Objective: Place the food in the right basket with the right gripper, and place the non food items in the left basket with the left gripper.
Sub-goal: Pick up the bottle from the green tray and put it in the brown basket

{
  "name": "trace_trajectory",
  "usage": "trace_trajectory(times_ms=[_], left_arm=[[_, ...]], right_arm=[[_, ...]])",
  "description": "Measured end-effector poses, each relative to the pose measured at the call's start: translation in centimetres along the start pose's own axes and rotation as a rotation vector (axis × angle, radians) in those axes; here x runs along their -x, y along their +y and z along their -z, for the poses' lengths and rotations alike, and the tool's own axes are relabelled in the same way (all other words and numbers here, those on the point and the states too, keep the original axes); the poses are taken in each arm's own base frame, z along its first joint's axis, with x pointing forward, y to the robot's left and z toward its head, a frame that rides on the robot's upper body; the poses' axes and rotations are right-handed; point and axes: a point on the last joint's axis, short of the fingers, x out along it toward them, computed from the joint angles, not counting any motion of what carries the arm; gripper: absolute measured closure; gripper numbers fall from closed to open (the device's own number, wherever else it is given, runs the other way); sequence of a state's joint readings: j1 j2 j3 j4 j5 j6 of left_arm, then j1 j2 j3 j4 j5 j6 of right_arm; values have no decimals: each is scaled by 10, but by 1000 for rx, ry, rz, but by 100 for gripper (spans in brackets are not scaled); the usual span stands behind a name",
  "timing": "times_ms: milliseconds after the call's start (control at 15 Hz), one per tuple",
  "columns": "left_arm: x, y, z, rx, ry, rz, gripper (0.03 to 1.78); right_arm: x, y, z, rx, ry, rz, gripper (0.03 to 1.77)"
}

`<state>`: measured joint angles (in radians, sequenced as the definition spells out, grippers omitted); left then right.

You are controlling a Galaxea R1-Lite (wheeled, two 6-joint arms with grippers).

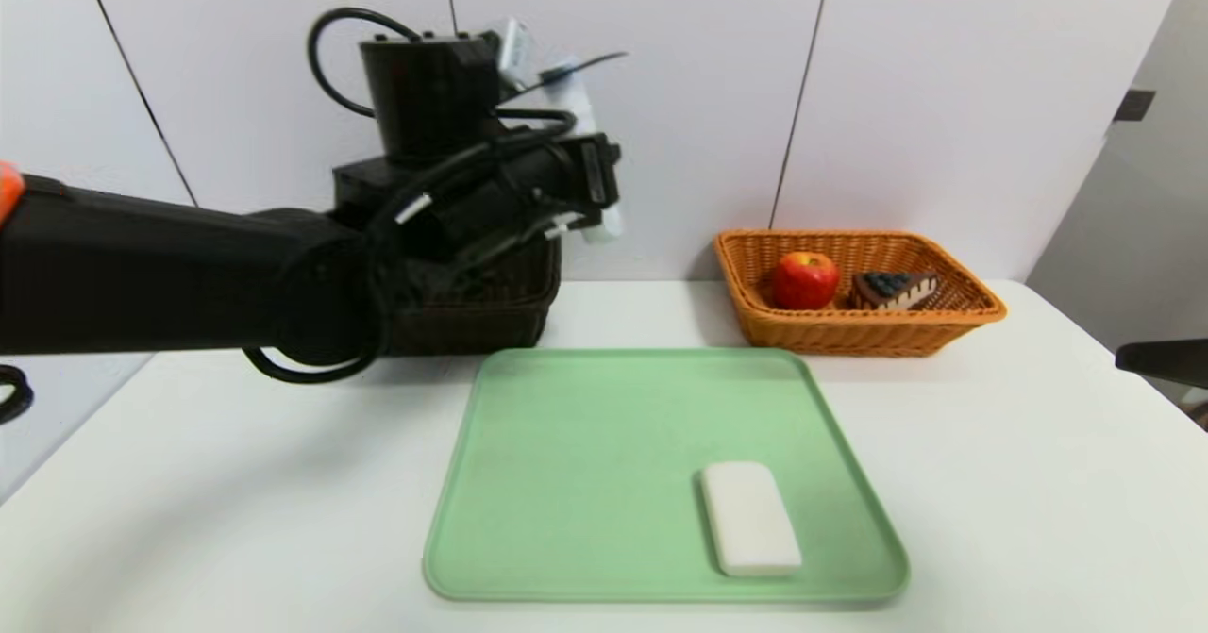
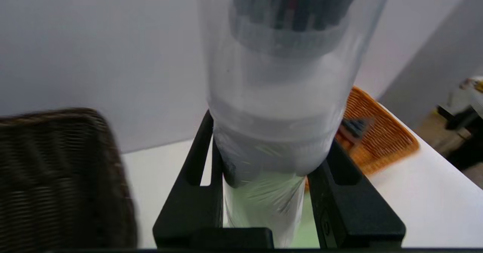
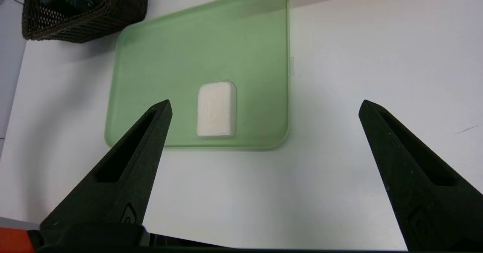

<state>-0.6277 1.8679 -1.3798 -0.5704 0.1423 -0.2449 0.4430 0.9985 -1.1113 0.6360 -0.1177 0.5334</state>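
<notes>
The orange wicker basket (image 1: 854, 322) at the counter's far right already holds a red apple (image 1: 805, 280) and a chocolate cake slice (image 1: 894, 290). The left pincer (image 2: 264, 192), clamped on a clear plastic tube (image 2: 281, 94), hangs to the right of the dark wicker basket (image 2: 60, 177) at the far left. A white rectangular bar (image 1: 749, 518) waits on the green tray (image 1: 585, 444) near the front edge; the right pincer (image 3: 264, 170) gapes empty.

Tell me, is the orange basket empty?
No. The orange basket holds a red apple and a cake slice.

A green tray (image 1: 566, 482) lies on the white table (image 1: 1019, 482), before a white wall (image 1: 944, 95)
</notes>
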Motion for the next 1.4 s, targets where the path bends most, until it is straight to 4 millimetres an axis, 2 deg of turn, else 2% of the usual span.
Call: trace_trajectory(times_ms=[200, 400, 667, 1200, 1400], left_arm=[[2, 43, -25, -5, -65, -111, 117], [0, 73, -25, -9, -68, -189, 117], [-16, 106, 1, -21, -17, -269, 117], [-52, 141, 66, -62, 38, -309, 117], [-58, 152, 82, -64, 57, -327, 117]], right_arm=[[0, -1, 2, 2, 18, 9, 9], [-1, -1, 2, 3, 22, 11, 9], [-1, -2, 3, 4, 31, 19, 9], [-1, -3, 2, 1, 27, 32, 9], [-2, -3, 1, 2, 26, 40, 9]])
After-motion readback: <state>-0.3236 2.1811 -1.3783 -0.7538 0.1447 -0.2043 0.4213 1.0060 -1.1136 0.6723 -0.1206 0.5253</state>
